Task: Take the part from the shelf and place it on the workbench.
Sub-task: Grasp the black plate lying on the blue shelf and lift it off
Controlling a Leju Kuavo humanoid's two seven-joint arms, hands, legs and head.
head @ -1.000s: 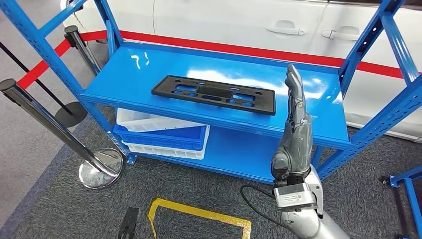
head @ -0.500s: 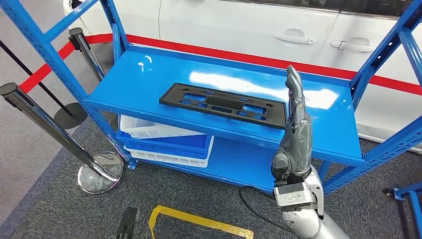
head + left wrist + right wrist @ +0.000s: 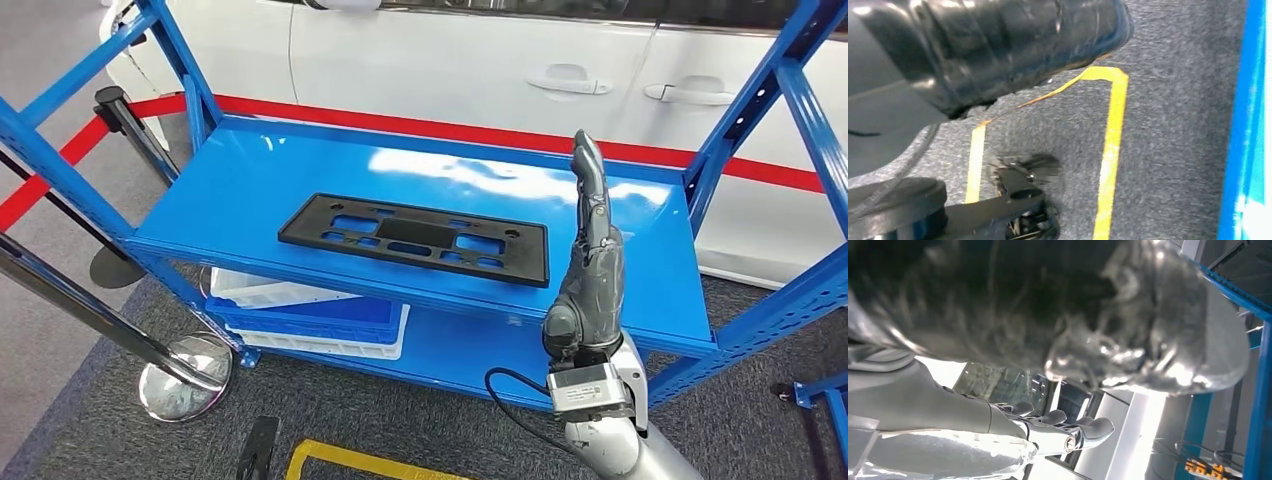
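Right hand empty, fingers straight up; part lies just beyond-left: lower it flat, grasp the near edge, probably the right end

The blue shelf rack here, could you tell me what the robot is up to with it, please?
The robot faces a blue metal shelf rack where a flat black plastic part with rectangular cutouts lies on the upper shelf, untouched. Its right hand is raised in front of the shelf beside the part's right end, fingers straight and holding nothing. Stacked white and blue plastic bins sit on the lower shelf.
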